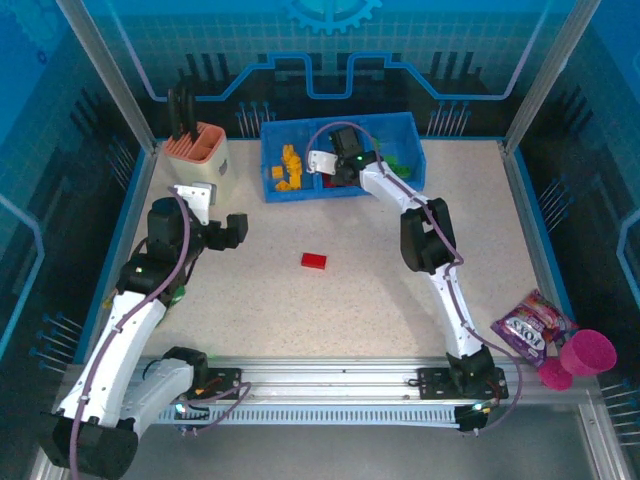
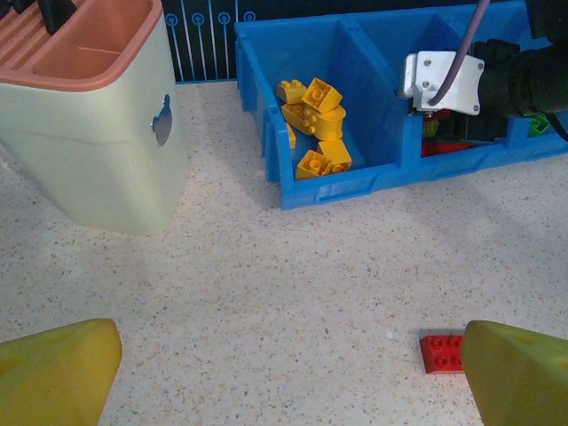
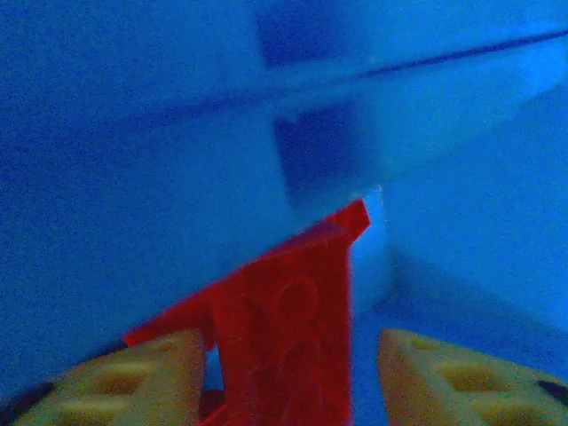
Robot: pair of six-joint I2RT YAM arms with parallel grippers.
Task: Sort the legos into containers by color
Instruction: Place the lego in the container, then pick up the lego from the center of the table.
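Observation:
The blue three-compartment tray (image 1: 340,194) (image 2: 337,188) stands at the back of the table. Yellow legos (image 1: 288,170) (image 2: 315,124) lie in its left compartment and green ones (image 1: 402,166) in its right. My right gripper (image 1: 336,172) (image 3: 288,355) reaches down into the middle compartment. Its jaws are open, and a tilted red lego (image 3: 284,337) stands between them with a gap to the right finger. One red lego (image 1: 314,261) (image 2: 441,352) lies on the table. My left gripper (image 1: 240,228) (image 2: 288,355) hovers open to its left, nothing between the fingers.
A cream-and-salmon utensil holder (image 1: 195,150) (image 2: 89,133) with black handles stands left of the tray. A purple snack packet (image 1: 530,325) and pink cups (image 1: 590,352) lie at the table's right edge. Blue enclosure walls surround the table.

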